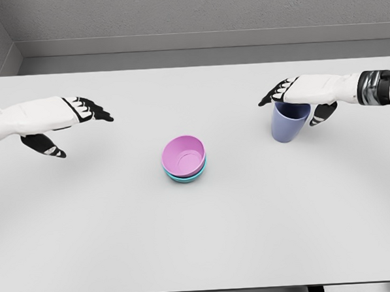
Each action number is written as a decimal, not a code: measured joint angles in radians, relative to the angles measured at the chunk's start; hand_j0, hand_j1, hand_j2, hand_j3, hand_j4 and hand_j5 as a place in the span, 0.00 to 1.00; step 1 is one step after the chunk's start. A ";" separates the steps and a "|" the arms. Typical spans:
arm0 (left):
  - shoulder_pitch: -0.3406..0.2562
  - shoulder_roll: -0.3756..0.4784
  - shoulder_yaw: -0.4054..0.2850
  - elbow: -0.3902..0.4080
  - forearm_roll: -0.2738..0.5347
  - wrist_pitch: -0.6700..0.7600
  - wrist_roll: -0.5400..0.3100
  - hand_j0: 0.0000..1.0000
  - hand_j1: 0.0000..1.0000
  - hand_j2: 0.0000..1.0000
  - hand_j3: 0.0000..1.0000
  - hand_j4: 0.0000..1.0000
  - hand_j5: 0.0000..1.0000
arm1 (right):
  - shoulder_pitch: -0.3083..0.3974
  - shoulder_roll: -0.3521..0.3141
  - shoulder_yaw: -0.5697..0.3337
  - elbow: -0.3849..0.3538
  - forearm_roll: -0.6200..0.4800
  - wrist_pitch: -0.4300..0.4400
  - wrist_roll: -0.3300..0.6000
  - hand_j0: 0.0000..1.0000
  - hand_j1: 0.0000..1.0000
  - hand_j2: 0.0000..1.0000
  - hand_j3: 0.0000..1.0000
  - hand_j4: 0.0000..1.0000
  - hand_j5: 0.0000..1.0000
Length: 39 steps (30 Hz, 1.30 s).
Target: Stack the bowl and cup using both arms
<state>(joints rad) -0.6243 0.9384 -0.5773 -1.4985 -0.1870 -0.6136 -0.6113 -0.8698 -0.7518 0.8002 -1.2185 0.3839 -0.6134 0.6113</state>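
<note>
A pink bowl [184,153] sits nested in a teal bowl [183,177] at the middle of the white table [200,250]. A lavender-blue cup [288,125] stands upright at the right. My right hand [296,103] lies over the cup's rim, fingers stretched out to the left past it and the thumb down beside its right wall, not closed around it. My left hand [80,130] hovers at the left side of the table, fingers spread and holding nothing, well apart from the bowls.
Grey walls rise behind the table's far edge. The table's front edge runs along the bottom of the view.
</note>
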 measured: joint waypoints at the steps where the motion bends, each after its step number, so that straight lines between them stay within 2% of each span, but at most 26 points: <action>1: 0.000 0.000 0.000 0.000 0.000 0.000 0.000 1.00 1.00 1.00 1.00 1.00 1.00 | 0.002 0.000 0.000 0.000 0.000 0.000 0.000 1.00 1.00 1.00 1.00 1.00 1.00; 14: 0.000 0.000 -0.001 0.000 0.001 0.000 0.000 1.00 1.00 1.00 1.00 1.00 1.00 | 0.005 -0.003 0.001 -0.024 0.001 0.000 0.000 1.00 1.00 1.00 1.00 1.00 1.00; 20: 0.000 -0.001 -0.001 -0.001 0.002 0.000 0.000 1.00 1.00 1.00 1.00 1.00 1.00 | 0.006 -0.004 0.001 -0.024 0.001 0.000 0.000 0.90 0.90 0.90 0.90 0.90 0.90; 25: 0.000 0.000 -0.001 -0.002 0.002 0.000 0.000 1.00 1.00 1.00 1.00 1.00 1.00 | 0.008 -0.004 0.005 -0.023 0.002 0.000 0.000 0.90 0.90 0.90 0.90 0.90 0.90; 29: 0.000 0.000 -0.001 -0.002 0.002 0.000 0.000 1.00 1.00 1.00 1.00 1.00 1.00 | 0.008 -0.004 0.008 -0.022 0.001 0.000 0.000 0.83 0.83 0.83 0.83 0.83 0.83; 39: 0.000 0.000 -0.001 -0.002 0.003 0.000 0.000 1.00 1.00 1.00 1.00 1.00 1.00 | 0.002 -0.006 0.006 -0.021 0.002 0.000 0.000 0.79 0.79 0.79 0.79 0.79 0.79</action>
<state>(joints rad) -0.6243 0.9381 -0.5785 -1.5002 -0.1844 -0.6136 -0.6113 -0.8682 -0.7577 0.8057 -1.2393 0.3857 -0.6136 0.6113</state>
